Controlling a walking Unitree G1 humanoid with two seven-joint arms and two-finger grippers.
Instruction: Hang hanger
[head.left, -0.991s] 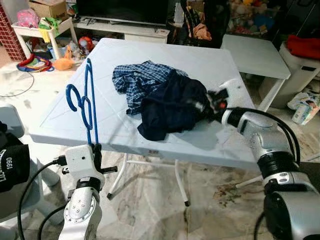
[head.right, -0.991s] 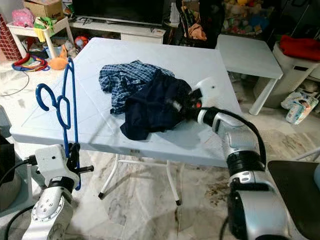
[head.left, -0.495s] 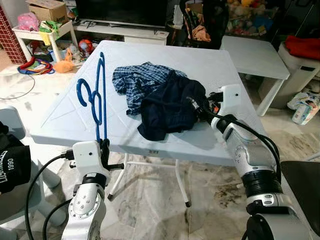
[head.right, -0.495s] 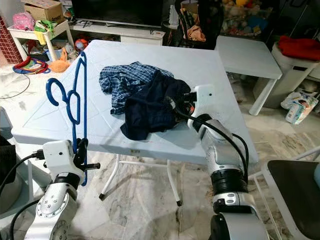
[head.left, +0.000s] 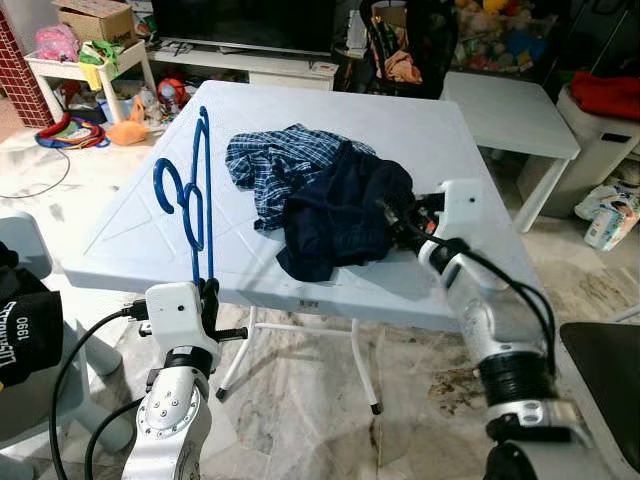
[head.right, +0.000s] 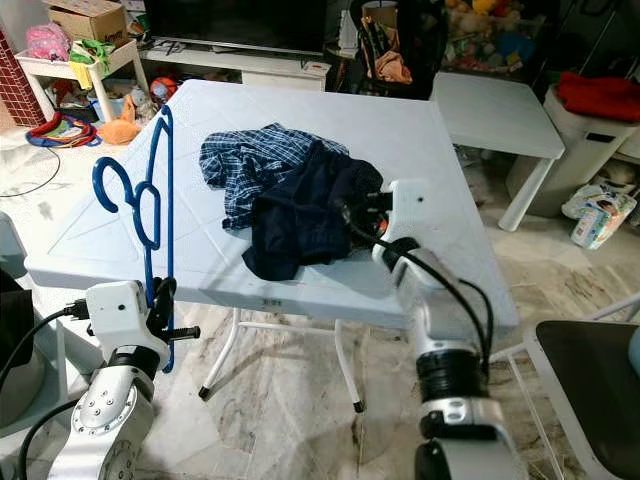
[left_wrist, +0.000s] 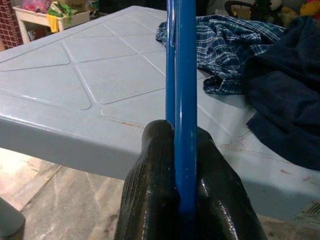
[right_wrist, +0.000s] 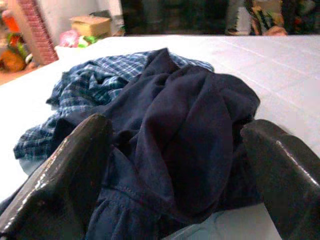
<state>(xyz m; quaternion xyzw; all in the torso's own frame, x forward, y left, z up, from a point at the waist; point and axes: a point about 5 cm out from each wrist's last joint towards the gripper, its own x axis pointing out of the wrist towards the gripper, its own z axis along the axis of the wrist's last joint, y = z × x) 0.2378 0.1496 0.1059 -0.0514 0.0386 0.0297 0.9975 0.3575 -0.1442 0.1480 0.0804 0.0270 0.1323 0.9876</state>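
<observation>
In the left eye view, a pale blue desk (head.left: 420, 140) carries a heap of clothes: a navy garment (head.left: 340, 215) lying partly over a blue checked shirt (head.left: 275, 165). The blue hanger (head.left: 190, 195) stands upright at the desk's near edge, toward 8 o'clock from the heap, its hook at the left side curling away from the clothes. The left gripper (head.left: 205, 300) holds it by the lower end. The right gripper (head.left: 395, 220) is at the navy garment's 3 o'clock edge.

In the left wrist view, the jaws are clamped tight on the hanger's blue rod (left_wrist: 185, 100), with the desk and clothes beyond.

In the right wrist view, the jaws are spread wide, one black finger (right_wrist: 65, 175) on each side of the navy garment's bunched fold (right_wrist: 185, 135), the checked shirt behind it.
</observation>
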